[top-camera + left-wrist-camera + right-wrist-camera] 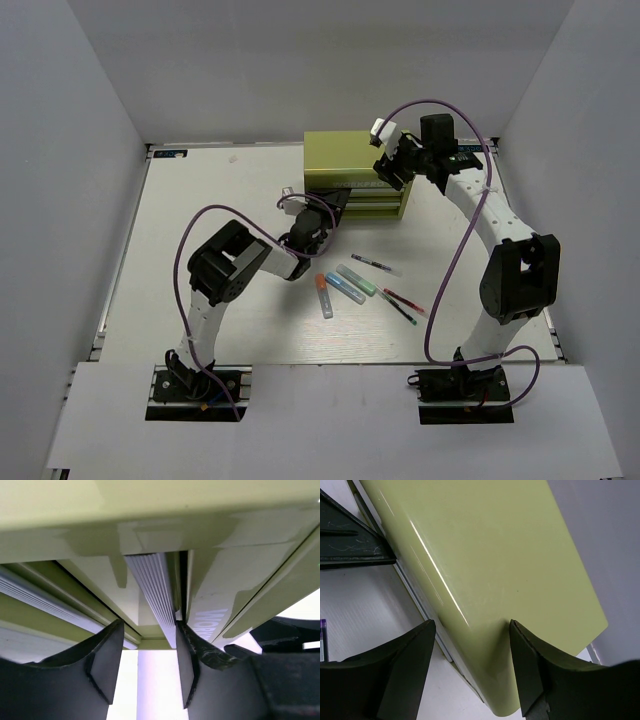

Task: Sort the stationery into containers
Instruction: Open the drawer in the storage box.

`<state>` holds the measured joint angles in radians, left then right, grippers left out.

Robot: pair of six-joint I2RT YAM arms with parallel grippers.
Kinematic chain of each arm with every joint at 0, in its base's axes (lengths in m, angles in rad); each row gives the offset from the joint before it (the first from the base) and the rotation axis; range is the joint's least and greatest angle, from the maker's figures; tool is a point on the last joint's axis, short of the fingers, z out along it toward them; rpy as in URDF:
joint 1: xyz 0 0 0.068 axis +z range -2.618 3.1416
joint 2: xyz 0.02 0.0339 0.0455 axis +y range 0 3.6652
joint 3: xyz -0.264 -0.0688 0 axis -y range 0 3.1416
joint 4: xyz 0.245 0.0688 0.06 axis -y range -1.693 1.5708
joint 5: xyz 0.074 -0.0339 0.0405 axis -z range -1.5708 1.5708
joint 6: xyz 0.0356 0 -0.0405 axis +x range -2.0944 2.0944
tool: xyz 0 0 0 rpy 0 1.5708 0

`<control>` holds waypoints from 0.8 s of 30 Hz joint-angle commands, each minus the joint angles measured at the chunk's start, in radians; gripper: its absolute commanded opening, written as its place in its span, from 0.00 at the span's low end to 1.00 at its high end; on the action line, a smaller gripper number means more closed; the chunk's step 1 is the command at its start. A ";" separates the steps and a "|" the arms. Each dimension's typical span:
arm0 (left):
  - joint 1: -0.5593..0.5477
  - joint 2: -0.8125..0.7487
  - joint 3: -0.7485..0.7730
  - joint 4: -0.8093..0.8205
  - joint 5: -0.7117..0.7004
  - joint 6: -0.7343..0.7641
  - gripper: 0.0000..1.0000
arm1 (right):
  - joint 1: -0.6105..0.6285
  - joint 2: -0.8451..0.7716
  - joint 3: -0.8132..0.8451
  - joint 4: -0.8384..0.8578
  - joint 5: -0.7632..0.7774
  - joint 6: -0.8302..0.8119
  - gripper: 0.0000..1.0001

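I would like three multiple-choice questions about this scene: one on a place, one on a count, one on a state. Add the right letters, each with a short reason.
1. Where does the stationery lie relative to the tool chest?
A. inside it
B. on the table in front of it
C. on top of it

2. How many pieces of stationery lie there?
A. three
B. four
C. six

3. How does the left gripper stand?
A. jaws apart, one on each side of the ribbed drawer handle
B. shut with nothing between the jaws
C. out of every view

Answers:
1 B: the top view shows all pieces on the table, on the near side of the chest.
2 C: three markers and three pens can be counted.
3 A: the left wrist view shows the handle between the parted jaws.
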<state>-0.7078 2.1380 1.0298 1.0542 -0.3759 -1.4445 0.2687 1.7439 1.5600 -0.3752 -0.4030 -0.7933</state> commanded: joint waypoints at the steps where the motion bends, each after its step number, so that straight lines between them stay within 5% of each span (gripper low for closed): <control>1: 0.005 0.003 0.030 0.043 -0.066 -0.022 0.56 | 0.001 -0.001 0.005 -0.014 -0.025 0.002 0.66; 5: 0.005 0.026 0.049 0.102 -0.086 -0.040 0.47 | -0.005 -0.006 -0.008 -0.027 -0.025 -0.007 0.63; 16: 0.005 0.102 0.069 0.274 -0.127 -0.040 0.42 | 0.000 -0.006 0.002 -0.071 -0.034 -0.026 0.58; 24: 0.005 0.140 0.059 0.394 -0.138 -0.040 0.16 | 0.001 0.003 0.020 -0.110 -0.033 -0.037 0.55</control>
<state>-0.7250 2.2711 1.0668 1.3396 -0.4389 -1.4883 0.2676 1.7435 1.5620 -0.3897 -0.4149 -0.8314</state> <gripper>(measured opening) 0.258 0.554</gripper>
